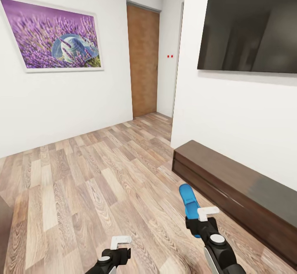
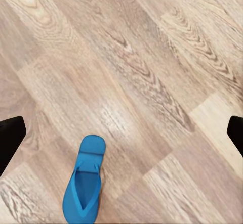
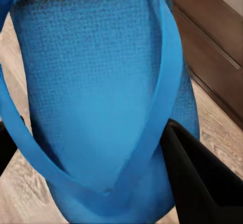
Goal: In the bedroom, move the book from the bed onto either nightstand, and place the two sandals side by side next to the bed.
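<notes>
Wood-plank floor (image 1: 82, 183): right gripper (image 1: 197, 224) clamps 1 blue sandal (image 1: 189, 202) between its fingers; left gripper (image 1: 120, 245) gapes above another sandal (image 2: 85, 183).

One bright blue sandal (image 1: 189, 203) is sticking up and forward out of the right gripper (image 1: 197, 224), clamped at one end above the wood-plank floor (image 1: 82, 183), while the other sandal (image 2: 84, 187) is lying flat, straps up, on the planks.

The light-brown wood-plank floor (image 1: 90, 183) runs from the lower left of the frame to the door. A blue sandal (image 2: 85, 186) lies flat on it; a long dark-wood bench (image 1: 231, 187) stands on it at lower right.
</notes>
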Motion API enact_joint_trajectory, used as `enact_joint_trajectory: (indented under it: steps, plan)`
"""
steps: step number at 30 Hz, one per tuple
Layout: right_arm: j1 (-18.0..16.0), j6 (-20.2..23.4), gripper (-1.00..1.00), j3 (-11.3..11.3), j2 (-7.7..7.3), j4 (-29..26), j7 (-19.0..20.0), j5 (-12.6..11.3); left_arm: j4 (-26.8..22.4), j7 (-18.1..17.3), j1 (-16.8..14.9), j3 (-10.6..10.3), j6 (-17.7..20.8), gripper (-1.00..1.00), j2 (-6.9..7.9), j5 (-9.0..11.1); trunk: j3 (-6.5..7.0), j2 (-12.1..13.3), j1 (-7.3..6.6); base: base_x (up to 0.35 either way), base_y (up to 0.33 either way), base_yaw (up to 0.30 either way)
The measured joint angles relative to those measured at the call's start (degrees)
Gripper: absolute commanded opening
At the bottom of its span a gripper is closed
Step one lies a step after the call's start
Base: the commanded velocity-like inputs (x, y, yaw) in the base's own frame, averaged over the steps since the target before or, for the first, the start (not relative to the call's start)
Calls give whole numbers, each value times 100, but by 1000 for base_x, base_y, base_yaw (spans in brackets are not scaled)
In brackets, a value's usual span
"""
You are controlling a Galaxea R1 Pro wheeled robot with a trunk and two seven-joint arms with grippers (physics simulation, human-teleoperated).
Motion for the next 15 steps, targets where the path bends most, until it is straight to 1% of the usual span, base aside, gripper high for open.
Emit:
enact_joint_trajectory:
  steps: [2,5,10,14,15]
  plan:
    - [232,295,-100,10,-3,-476,2,-1,0,-2,0,0,-4,100,0,-1,-36,-80,44,0,0,0]
    - [355,455,-100,7,-8,-716,1,-1,0,-3,0,0,-6,100,0,0,-90,-201,110,0,0,0]
    - [422,545,-100,-2,-12,-832,1,-5,6,-20,5,0,0,100,33,2,-180,-401,220,0,0,0]
    - [434,565,-100,1,-8,-842,2,-5,17,-86,7,0,7,100,133,-2,-251,-561,308,0,0,0]
    - [436,568,-100,2,-7,-840,2,-8,83,-108,8,1,8,100,161,-1,-269,-602,330,0,0,0]
